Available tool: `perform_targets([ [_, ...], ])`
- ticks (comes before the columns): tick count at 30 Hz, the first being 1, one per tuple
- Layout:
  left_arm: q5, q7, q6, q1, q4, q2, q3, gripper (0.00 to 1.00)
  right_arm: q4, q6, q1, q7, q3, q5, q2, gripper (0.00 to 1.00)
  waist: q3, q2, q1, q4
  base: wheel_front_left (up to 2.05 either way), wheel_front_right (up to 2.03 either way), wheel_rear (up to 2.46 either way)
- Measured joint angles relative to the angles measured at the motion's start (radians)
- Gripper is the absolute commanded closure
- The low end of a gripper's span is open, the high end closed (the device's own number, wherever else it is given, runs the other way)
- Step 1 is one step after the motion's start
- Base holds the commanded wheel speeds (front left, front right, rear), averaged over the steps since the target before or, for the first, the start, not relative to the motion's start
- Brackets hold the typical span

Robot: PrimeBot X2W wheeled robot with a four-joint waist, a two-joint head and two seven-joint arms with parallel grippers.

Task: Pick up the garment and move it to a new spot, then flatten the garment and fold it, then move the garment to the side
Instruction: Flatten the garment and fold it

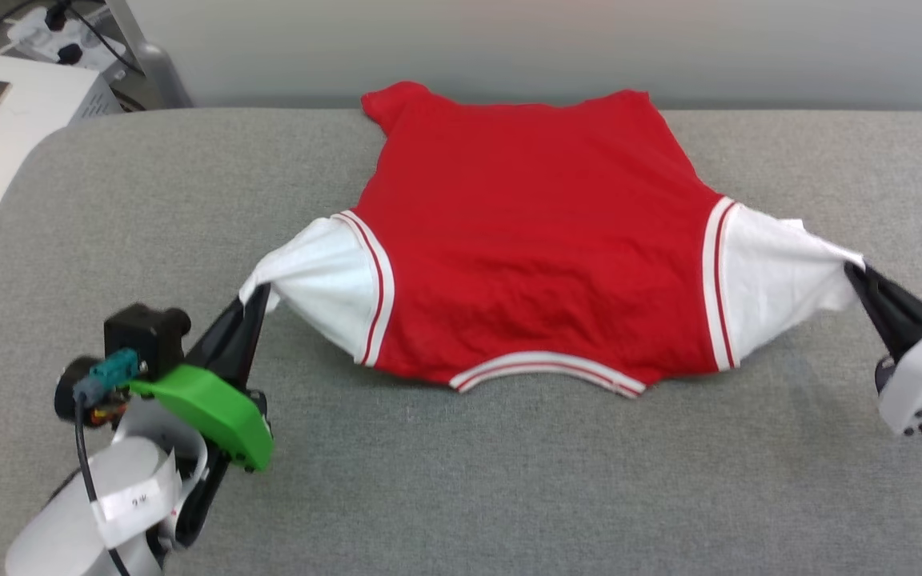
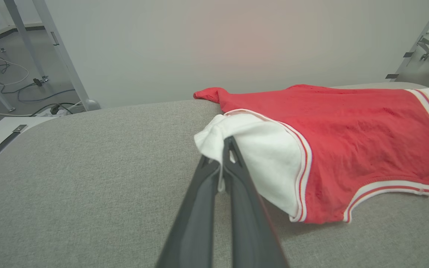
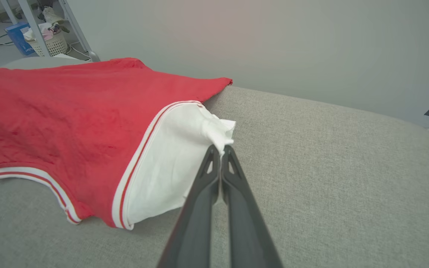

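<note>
shirt spread on desk | left fingers pinch one white sleeve end | right fingers pinch the other

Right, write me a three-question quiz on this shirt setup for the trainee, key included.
1. True or false: the left pincer is shut on a white sleeve of the shirt.
2. In the head view, which part of the shirt lies nearest the robot? A the striped collar; B the bottom hem; C a pocket.
3. Fill in: the right pincer pinches the other sleeve, and the table under the shirt is ___ in colour.
Key: 1 true; 2 A; 3 grey.
</note>
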Motion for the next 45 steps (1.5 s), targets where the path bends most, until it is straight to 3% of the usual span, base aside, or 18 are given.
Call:
perform_targets([
  [8,-0.052,0.018,0.071,0.21,-0.093,0.046,-0.014,1.0,-0.099,0.0,0.314,0.049,-0.151,0.001,0.002,1.0,-0.093,0.0,0.0,0.018,0.0,0.0,0.0],
  [17,-0.082,0.017,0.139,0.375,-0.128,0.058,-0.02,1.0,-0.192,0.0,0.631,0.161,-0.349,-0.039,0.063,1.0,-0.125,0.0,0.0,0.048,0.0,0.0,0.0],
  [23,-0.087,0.011,0.149,0.421,-0.119,0.053,-0.029,1.0,-0.258,0.0,0.775,0.266,-0.445,-0.067,0.121,1.0,-0.113,0.0,0.0,0.059,0.0,0.0,0.0],
  [29,-0.077,0.007,0.146,0.412,-0.099,0.03,-0.041,1.0,-0.311,0.0,0.79,0.324,-0.522,-0.139,0.164,1.0,-0.093,0.0,0.0,0.066,0.0,0.0,0.0],
  [30,-0.072,0.007,0.144,0.408,-0.095,0.028,-0.043,1.0,-0.321,0.0,0.788,0.335,-0.53,-0.152,0.17,0.9,-0.088,0.0,0.0,0.066,0.0,0.0,0.0],
  [32,-0.068,0.007,0.141,0.398,-0.09,0.023,-0.044,1.0,-0.338,0.0,0.776,0.359,-0.54,-0.171,0.177,0.0,-0.081,0.0,0.0,0.066,0.0,0.0,0.0],
  [38,-0.043,0.001,0.135,0.345,-0.092,-0.005,-0.048,1.0,-0.416,0.0,0.663,0.393,-0.594,-0.207,0.168,0.0,-0.051,0.0,0.0001,0.07,0.0,0.0,0.0],
  [45,0.025,-0.005,0.135,0.262,-0.132,-0.036,-0.038,1.0,-0.5,0.0,0.349,0.432,-0.673,-0.281,0.078,0.0,0.022,0.0,0.0001,0.093,0.0,0.0,0.0],
])
